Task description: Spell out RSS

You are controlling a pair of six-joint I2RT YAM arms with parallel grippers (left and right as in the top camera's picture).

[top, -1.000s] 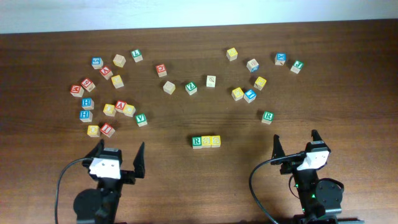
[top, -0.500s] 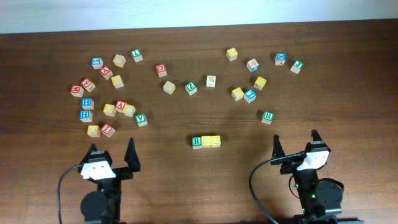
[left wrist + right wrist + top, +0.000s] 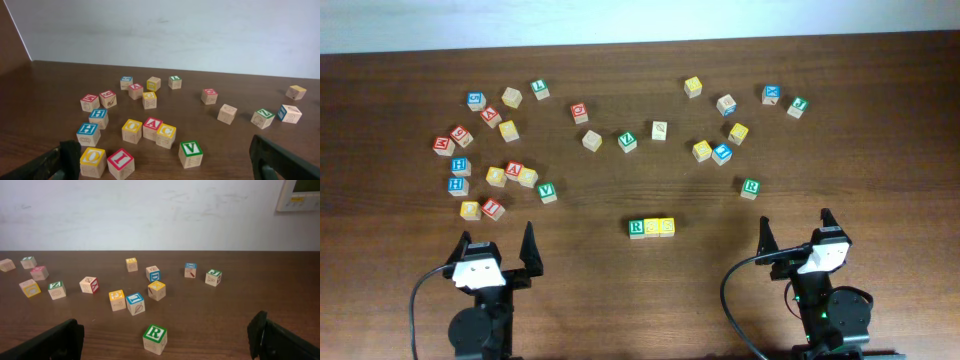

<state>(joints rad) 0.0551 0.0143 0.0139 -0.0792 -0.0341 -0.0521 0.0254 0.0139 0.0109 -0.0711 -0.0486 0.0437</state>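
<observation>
A row of three cubes lies at the table's front middle in the overhead view: a green R cube (image 3: 636,228), then two yellow-faced cubes (image 3: 652,227) (image 3: 667,227), touching side by side. My left gripper (image 3: 496,240) stands open to the row's front left, holding nothing. My right gripper (image 3: 795,224) stands open to the row's right, also with nothing in it. The row is out of both wrist views. In the left wrist view the left gripper (image 3: 162,156) gapes wide, and the right gripper (image 3: 166,328) does the same in its own view.
Another green R cube (image 3: 750,187) (image 3: 155,338) sits just ahead of my right gripper. Several letter cubes are scattered at the back left (image 3: 496,176) and back right (image 3: 721,153). A green V cube (image 3: 190,152), a red I cube (image 3: 120,161) and a yellow O cube (image 3: 93,160) lie close before my left gripper.
My left gripper has shifted a little to the left and turned straighter, staying open. The right arm and the cubes have not moved.
</observation>
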